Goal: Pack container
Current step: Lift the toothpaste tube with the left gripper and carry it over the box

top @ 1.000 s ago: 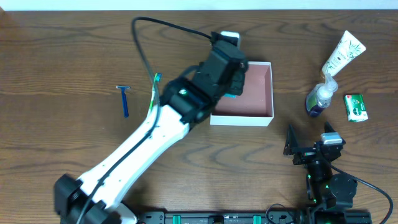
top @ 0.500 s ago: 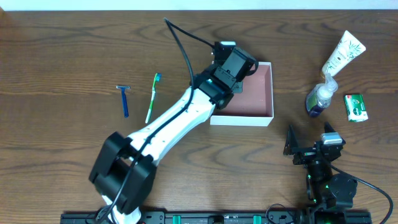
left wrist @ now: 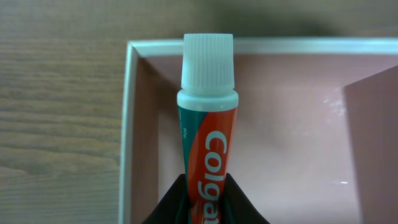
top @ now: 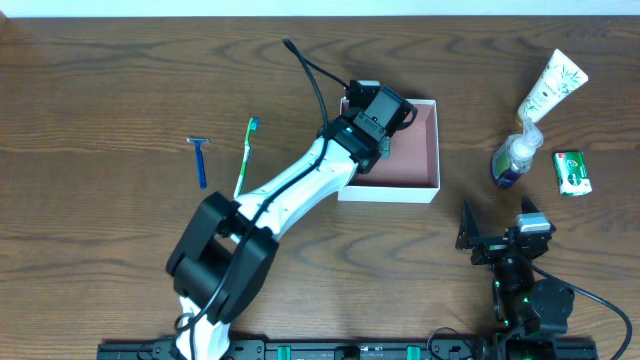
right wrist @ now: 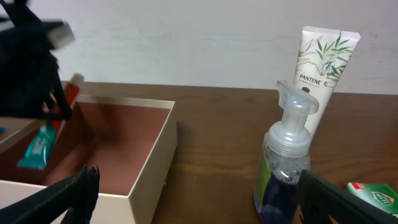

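The container [top: 390, 190] is a square white-walled box with a pink-brown inside, at the table's middle back. My left gripper [top: 375, 112] is over its left part, shut on a red and green Colgate toothpaste tube [left wrist: 208, 143] with a white cap. In the left wrist view my jaws [left wrist: 205, 182] hold the tube over the container floor beside the left wall [left wrist: 127, 124]. The tube [right wrist: 46, 134] and the container [right wrist: 149, 180] also show in the right wrist view. My right gripper [top: 498, 232] is open and empty at the front right.
A blue razor [top: 201, 160] and a green toothbrush [top: 245, 155] lie left of the container. At the right are a white Pantene tube [top: 550, 85], a pump bottle [top: 512, 160] and a green packet [top: 572, 172].
My left gripper has come down from high above the table to the container's left part with the toothpaste. The right arm has not moved.
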You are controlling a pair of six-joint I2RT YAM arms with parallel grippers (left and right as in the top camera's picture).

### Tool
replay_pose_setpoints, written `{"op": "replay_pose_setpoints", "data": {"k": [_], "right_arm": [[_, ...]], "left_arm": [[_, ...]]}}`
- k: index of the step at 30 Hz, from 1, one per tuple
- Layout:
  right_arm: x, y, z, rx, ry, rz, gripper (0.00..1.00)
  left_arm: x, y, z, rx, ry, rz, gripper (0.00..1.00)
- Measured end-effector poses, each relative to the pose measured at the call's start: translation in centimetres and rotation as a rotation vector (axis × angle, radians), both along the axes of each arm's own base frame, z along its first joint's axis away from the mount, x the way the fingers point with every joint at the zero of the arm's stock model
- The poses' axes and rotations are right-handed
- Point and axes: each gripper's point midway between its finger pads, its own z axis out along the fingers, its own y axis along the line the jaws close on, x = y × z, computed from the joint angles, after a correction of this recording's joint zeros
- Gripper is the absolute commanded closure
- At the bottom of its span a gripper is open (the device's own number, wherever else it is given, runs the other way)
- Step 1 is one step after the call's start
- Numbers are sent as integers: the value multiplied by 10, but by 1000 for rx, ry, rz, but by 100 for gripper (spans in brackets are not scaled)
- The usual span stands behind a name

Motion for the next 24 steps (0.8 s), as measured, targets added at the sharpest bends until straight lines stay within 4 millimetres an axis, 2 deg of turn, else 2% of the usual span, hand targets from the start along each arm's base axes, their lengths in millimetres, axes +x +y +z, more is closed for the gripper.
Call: {"op": "replay_pose_setpoints", "data": {"k": [4, 7, 16, 17, 24], "right_arm": [[0, 0, 0, 0, 0, 0, 1], [0, 0, 0, 0, 0, 0, 1], [0, 0, 0, 0, 0, 0, 1], [0, 0, 0, 0, 0, 0, 1], [0, 0, 0, 0, 0, 0, 1]], "left_arm": [[-1, 1, -22, 28, 35, -2, 83], [-2, 1, -29, 38, 47, -1, 83], [-1, 0, -38, 44, 54, -1, 83], [-1, 0, -39, 46, 55, -1, 77], [-3, 2, -42, 55, 69, 1, 76]]}}
